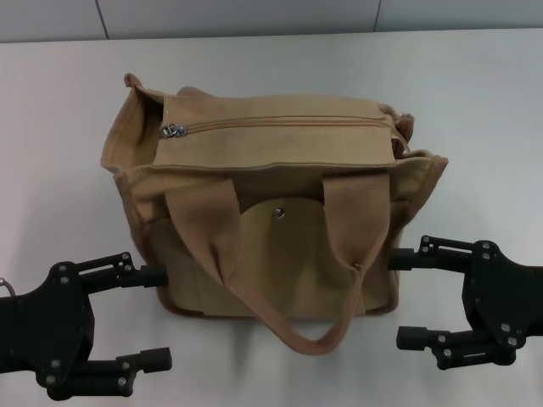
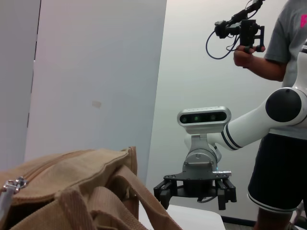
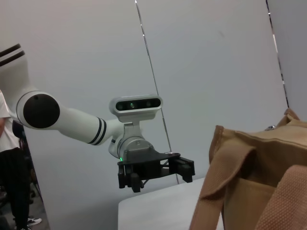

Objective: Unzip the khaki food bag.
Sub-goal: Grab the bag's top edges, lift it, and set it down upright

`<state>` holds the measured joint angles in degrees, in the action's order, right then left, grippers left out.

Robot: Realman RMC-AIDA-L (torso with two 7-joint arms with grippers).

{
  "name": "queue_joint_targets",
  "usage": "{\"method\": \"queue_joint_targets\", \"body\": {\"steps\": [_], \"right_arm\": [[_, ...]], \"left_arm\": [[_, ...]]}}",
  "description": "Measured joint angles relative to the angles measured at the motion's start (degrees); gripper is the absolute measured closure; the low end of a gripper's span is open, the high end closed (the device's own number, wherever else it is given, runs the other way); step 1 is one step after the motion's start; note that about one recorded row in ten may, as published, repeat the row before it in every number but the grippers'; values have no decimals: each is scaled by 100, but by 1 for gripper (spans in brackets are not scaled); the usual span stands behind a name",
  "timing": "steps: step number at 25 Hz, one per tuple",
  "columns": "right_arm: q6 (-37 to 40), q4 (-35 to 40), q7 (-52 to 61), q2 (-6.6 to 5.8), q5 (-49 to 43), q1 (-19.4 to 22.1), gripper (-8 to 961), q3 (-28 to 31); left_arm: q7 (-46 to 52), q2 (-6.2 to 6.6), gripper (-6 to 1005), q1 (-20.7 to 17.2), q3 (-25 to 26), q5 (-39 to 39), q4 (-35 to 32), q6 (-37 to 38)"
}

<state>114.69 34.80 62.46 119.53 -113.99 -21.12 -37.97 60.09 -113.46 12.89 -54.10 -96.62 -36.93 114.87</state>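
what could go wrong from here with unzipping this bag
The zipper pull sits at the bag's left end, small and flat against the fabric, so the open left gripper may miss it. The khaki food bag is soft, and with the open right gripper not holding it, it may slide when pulled.

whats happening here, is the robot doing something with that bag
A two-armed robot faces a khaki food bag on a white table. Neither arm touches it: the left tool and right tool sit open beside the bag's near corners. The top zipper looks closed, its metal pull at the bag's left end. A person stands behind the right arm.
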Motion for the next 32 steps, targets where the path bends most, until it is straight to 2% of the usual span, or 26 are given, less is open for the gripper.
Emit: {"method": "queue_joint_targets", "body": {"steps": [16,17,19,21,23,25,29,32], "right_arm": [[-83,-72,-18,0,22,-55,115,-212],[-69,-75,-26,-1,67,-42,115,-198],[-42,-74,-44,-10,198,13,115,-172],[-37,-70,-96,-17,316,84,115,-171],[-34,-70,-152,-18,365,119,116,-167],[-40,-76,-177,-18,379,128,116,-156],[-52,-77,-179,-18,387,91,116,-159],[-55,-76,-181,-18,393,76,116,-159]], "left_arm": [[-25,-7,250,-8,0,-6,-9,0],[-41,3,253,-47,83,-4,-15,-1],[-212,24,259,-182,805,29,117,-12],[-468,-25,265,-273,1464,3,353,-63],[-686,-114,271,-355,1878,-57,531,-248],[-768,-194,277,-379,1880,-100,560,-412],[-1015,-482,289,-203,1769,-388,635,-820],[-1411,-509,298,152,1667,-441,1272,-1042]]}}
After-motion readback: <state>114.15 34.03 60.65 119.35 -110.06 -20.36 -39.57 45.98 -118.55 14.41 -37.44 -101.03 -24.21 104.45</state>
